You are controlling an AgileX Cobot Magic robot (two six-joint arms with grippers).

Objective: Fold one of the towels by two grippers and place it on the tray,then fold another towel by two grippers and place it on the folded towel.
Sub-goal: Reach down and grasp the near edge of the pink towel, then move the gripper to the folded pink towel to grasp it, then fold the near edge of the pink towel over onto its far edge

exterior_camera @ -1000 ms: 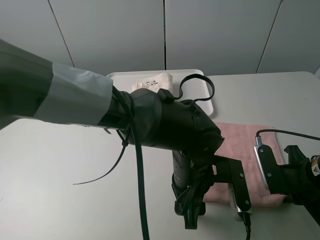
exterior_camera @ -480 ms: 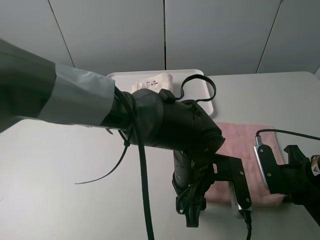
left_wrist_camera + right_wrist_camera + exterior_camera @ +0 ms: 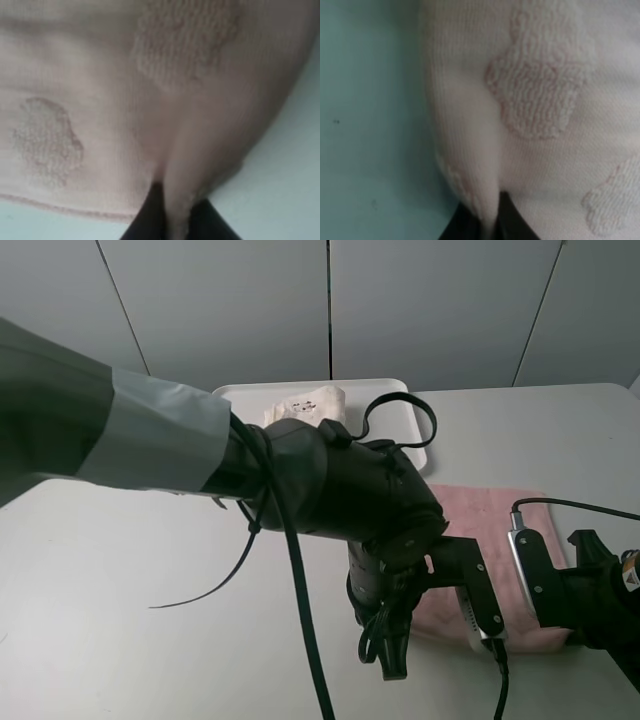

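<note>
Two pinches hold the pink towel (image 3: pixel 490 515), which lies flat ahead of them: left gripper (image 3: pixel 172 217) and right gripper (image 3: pixel 489 220) each nip a corner ridge. Best raise them level, together, edge taut.

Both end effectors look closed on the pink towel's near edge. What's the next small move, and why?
Probably raise both together a little: the left end effector and right end effector each pinch a ridge of the pink towel, which lies flat on the table.
</note>
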